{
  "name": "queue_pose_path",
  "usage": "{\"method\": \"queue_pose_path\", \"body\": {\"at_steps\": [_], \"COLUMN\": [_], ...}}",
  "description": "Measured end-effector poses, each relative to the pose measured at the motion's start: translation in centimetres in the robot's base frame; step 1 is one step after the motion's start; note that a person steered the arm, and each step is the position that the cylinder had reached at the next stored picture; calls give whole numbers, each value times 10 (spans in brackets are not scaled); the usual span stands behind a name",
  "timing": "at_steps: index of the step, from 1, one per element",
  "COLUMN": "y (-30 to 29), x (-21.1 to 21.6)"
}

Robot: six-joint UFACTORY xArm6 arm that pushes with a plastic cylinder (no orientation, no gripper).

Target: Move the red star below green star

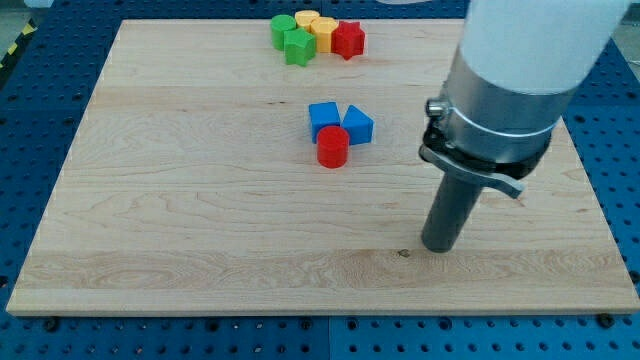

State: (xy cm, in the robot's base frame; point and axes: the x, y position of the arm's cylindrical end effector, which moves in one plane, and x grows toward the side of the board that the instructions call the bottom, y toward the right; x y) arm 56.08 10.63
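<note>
Nearest, my tip rests on the wooden tabletop near its bottom-right corner; a bare rod, it grips nothing. Mid-board sit a red cylinder, a blue cube and a blue wedge-like block. Against the top edge, the small red star-shaped block touches yellow blocks beside the green star-shaped block and a second green block. It looks light, rigid, slippery; I'd push its far side.

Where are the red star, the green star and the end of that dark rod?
red star (349, 40), camera view, on its top face.
green star (298, 46), camera view, on its top face.
my tip (438, 247), camera view, at the rod's very bottom end.
</note>
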Motion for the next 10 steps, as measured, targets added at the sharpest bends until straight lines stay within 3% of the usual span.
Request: {"method": "queue_pose_path", "body": {"at_steps": [3,4,5,7,10], "y": [-70,-62,-6,40,42], "x": [-4,-4,-22,-106,-262]}}
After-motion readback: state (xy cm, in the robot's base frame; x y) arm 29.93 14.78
